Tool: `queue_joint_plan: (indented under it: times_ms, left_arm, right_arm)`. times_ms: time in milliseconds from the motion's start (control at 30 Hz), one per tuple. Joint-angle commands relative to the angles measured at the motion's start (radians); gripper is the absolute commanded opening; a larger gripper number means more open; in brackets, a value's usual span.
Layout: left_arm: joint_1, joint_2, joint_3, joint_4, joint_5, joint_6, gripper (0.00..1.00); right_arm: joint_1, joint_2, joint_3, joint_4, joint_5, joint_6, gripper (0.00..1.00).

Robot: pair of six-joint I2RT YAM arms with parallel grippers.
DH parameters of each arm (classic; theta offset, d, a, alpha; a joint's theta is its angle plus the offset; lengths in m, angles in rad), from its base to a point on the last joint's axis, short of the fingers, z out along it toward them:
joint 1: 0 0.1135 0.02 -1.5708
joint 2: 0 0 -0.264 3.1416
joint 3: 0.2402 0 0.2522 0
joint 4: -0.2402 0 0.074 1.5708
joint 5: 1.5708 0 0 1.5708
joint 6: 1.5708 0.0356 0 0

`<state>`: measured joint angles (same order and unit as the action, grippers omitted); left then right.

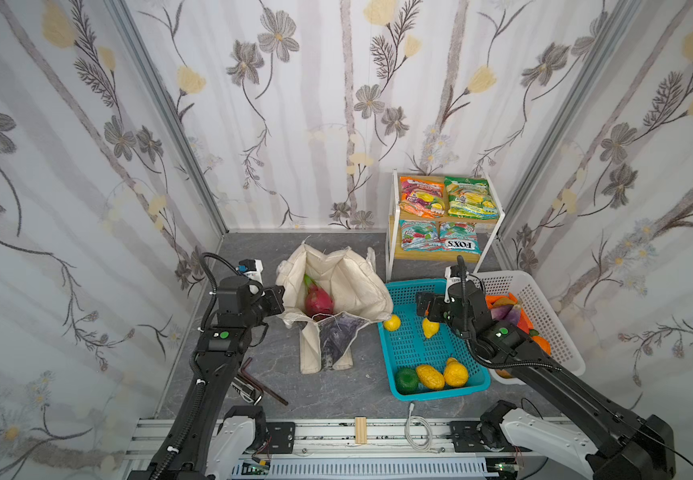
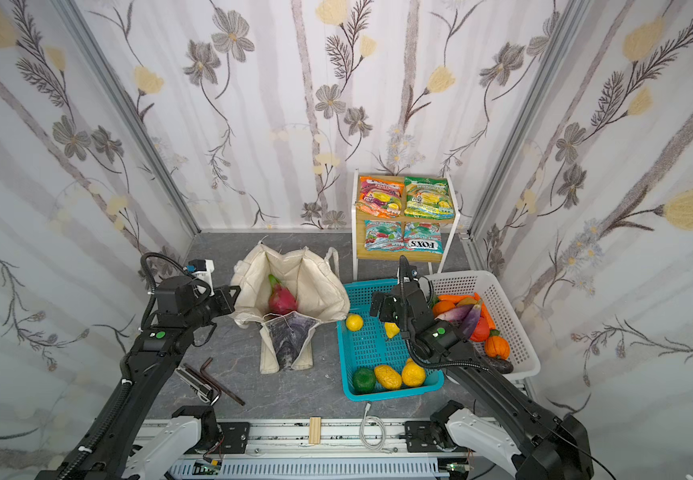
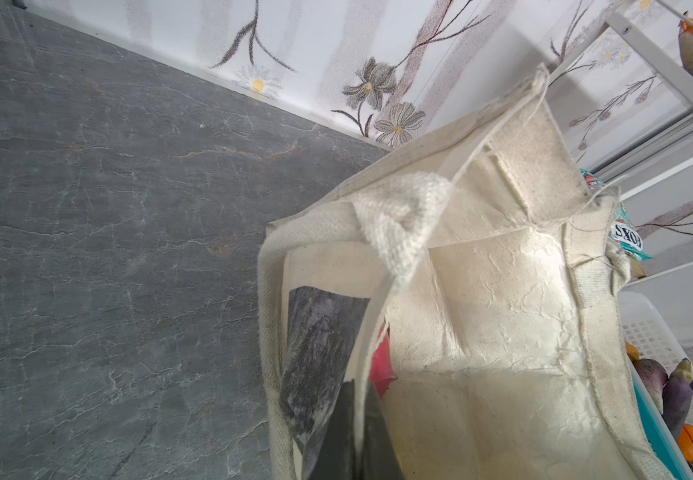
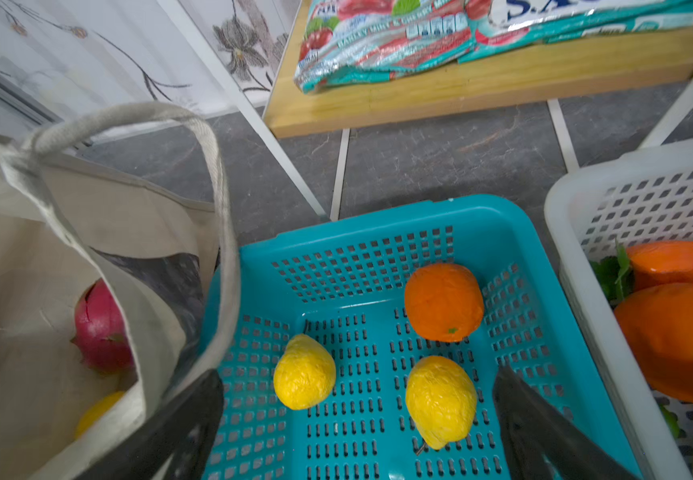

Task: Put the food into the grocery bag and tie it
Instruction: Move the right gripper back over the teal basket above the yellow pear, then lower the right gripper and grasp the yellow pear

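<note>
A grey stone-patterned table (image 1: pixel 336 386) fills the booth floor, and in the middle of it stands the cream canvas tote bag (image 1: pixel 349 270), mouth gaping upward, its grey-blue print panel folded down toward the front. Over on the right sits a white plastic basket (image 1: pixel 544 307), just beside a teal plastic basket (image 1: pixel 411 349), which is right up against the bag. Behind them is a white-framed wooden shelf rack (image 1: pixel 394 216), with shiny orange and green snack packets (image 1: pixel 421 197) on its upper shelf.

Now the arms. The left gripper (image 3: pixel 357 432) is at the bag's left rim, fingers pressed together with the cloth edge pinched between them. The right gripper (image 4: pixel 357 376) hangs over the teal basket, fingers spread wide, nothing held.

Inside the bag lies the pink-red dragon fruit (image 1: pixel 318 301), green tip pointing back. A purple eggplant (image 2: pixel 471 318) rests on top of the heap in the white basket. On the teal basket's floor lie small yellow fruits (image 4: pixel 303 372), one of them between the spread fingers in the right wrist view, a round orange fruit (image 4: pixel 444 301) just beyond.
</note>
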<state>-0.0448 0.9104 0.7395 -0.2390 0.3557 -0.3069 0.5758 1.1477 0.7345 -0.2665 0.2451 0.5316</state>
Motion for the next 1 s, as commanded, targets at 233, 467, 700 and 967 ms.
queue_joint_plan:
  times_ms: [233,467,700,967]
  left_arm:
    - [0.000,0.007,0.001,0.004,0.003,0.008,0.00]
    - [0.000,0.002,-0.003,0.004,0.000,0.008,0.00]
    - [-0.001,0.010,0.001,0.004,0.002,0.008,0.00]
    - [0.000,0.015,-0.001,0.004,-0.001,0.009,0.00]
  right_arm:
    - [-0.013,0.069,-0.089,0.129,-0.217,0.010,0.96]
    - [-0.014,0.200,-0.084,0.272,-0.336,0.051,0.91]
    - [-0.014,0.345,-0.072,0.386,-0.396,0.103,0.87]
    - [-0.012,0.441,-0.075,0.436,-0.410,0.118,0.84]
